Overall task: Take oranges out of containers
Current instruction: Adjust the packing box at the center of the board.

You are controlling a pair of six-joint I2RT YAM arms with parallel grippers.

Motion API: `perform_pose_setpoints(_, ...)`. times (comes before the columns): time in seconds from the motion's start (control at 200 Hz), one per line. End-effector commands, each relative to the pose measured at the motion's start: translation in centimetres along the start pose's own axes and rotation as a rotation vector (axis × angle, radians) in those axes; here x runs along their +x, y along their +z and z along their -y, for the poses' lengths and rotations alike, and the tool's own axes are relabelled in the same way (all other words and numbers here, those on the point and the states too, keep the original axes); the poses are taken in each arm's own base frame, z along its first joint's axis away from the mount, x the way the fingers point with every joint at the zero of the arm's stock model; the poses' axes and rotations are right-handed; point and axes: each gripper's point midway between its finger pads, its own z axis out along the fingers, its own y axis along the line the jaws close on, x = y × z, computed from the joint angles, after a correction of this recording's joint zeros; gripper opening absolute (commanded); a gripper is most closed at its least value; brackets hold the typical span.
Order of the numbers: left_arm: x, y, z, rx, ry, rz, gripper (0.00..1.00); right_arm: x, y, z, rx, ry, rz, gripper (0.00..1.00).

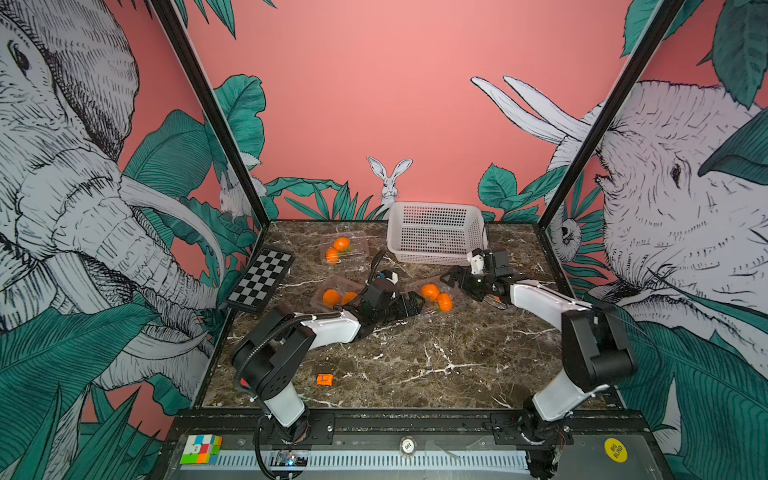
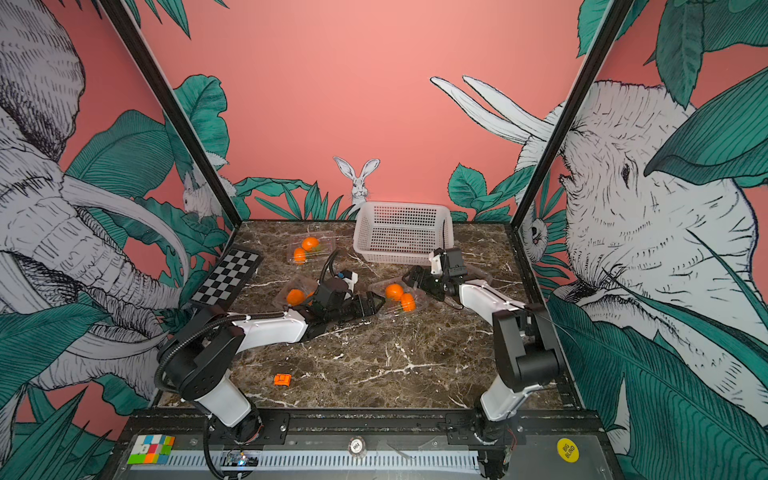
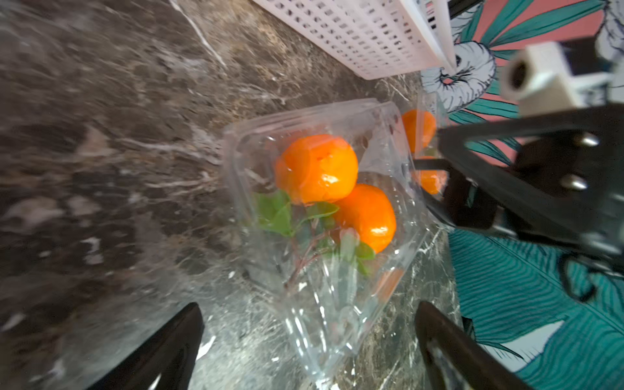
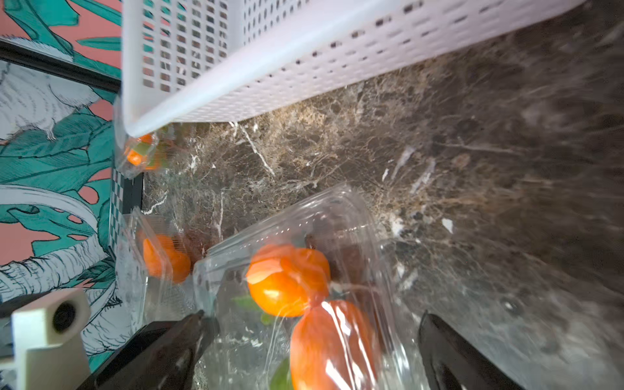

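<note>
Jaws apart: left gripper (image 3: 310, 315), right gripper (image 4: 315, 319); four containers (image 1: 360, 244); eight oranges (image 1: 430, 291)

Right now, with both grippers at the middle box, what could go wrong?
1. The left gripper and right gripper, both open, flank one box; closing together, they might collide or crush it.
2. The box looks light; a push could slide it instead of opening it.
3. A second box sits beside the right gripper and could get knocked.

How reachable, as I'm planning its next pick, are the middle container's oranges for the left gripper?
Probably not directly: the left gripper stands open facing the container, but that looks closed over the oranges.
</note>
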Motion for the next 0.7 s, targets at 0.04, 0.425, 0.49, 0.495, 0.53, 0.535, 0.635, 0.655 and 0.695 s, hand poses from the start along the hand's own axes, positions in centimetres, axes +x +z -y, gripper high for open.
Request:
perform_pose_setpoints(0.04, -2.7, -1.4, -0.2, -0.073, 0.046, 0.052, 0.99, 2.0, -3.0, 1.4, 0.046, 0.097, 0.075, 0.98)
perform_pose_setpoints(0.425, -6.7, 5.0, 1.6, -0.020, 0.160, -0.032, 0.99, 7.8, -1.8, -3.5, -0.135, 0.175, 0.058, 0.99)
perform_pose_setpoints(0.49, -6.8, 5.9, 2.4, 0.029, 0.157, -0.041, 0.99, 7.9, -1.1, -3.9, -0.153, 0.175, 0.047, 0.99)
perform_pose_setpoints(0.495, -6.7, 6.0, 2.4, 0.034, 0.156, -0.042, 0.99, 7.9, -1.1, -3.9, -0.153, 0.175, 0.047, 0.99)
perform_pose_setpoints(0.53, -6.7, 6.4, 2.8, 0.061, 0.147, -0.043, 0.99, 7.8, -0.9, -4.2, -0.166, 0.174, 0.048, 0.99)
perform_pose_setpoints(0.535, -6.7, 6.4, 2.8, 0.064, 0.146, -0.044, 0.99, 7.7, -0.9, -4.4, -0.175, 0.172, 0.050, 0.99)
perform_pose_setpoints(0.635, -6.4, 6.7, 4.0, 0.159, 0.092, -0.042, 0.99, 7.1, -0.2, -5.0, -0.201, 0.146, 0.054, 0.99)
perform_pose_setpoints(0.655, -6.4, 6.7, 4.2, 0.175, 0.077, -0.038, 0.99, 6.9, -0.1, -5.1, -0.202, 0.138, 0.056, 0.99)
perform_pose_setpoints(0.695, -6.3, 6.6, 4.4, 0.201, 0.050, -0.031, 0.99, 6.5, 0.1, -5.2, -0.194, 0.119, 0.060, 0.99)
